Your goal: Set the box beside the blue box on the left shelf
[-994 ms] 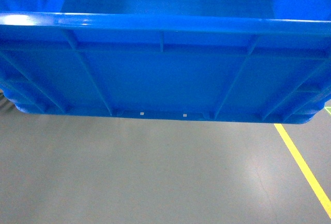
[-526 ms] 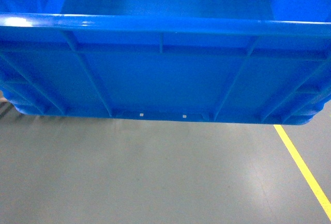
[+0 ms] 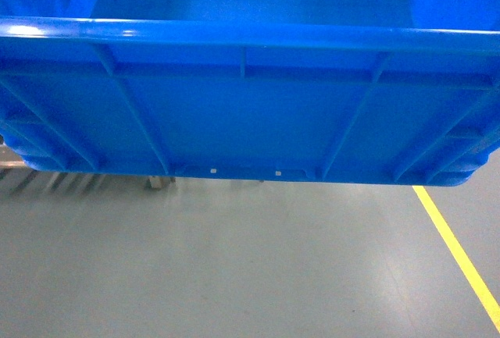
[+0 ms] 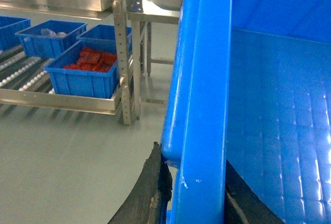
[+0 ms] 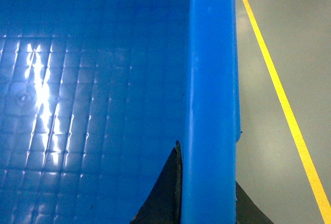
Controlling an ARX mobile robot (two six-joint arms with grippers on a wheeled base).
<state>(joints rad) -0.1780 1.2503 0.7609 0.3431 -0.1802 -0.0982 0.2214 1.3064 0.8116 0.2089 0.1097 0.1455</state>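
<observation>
Box: large bright blue ribbed plastic crate [image 3: 250, 104], open-topped, held above the grey floor [image 3: 234, 260].
Left gripper [image 4: 194, 195]: black fingers straddle and clamp the crate's left rim.
Right gripper [image 5: 207, 195]: fingers clamp its right rim.
Left shelf: steel roller rack [image 4: 57, 100], well apart, carrying smaller blue bins [image 4: 83, 74].

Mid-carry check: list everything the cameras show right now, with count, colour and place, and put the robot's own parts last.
box: 1, bright blue, empty, held up across the head view, above the floor.
left shelf: 1, grey steel roller deck, far left in the left wrist view.
small bins: at least 3, blue, on that shelf; the nearest holds red items.
floor line: 1, yellow, on grey floor at right.
left gripper: black fingers either side of the box's left rim.
right gripper: black fingers either side of the right rim.
</observation>
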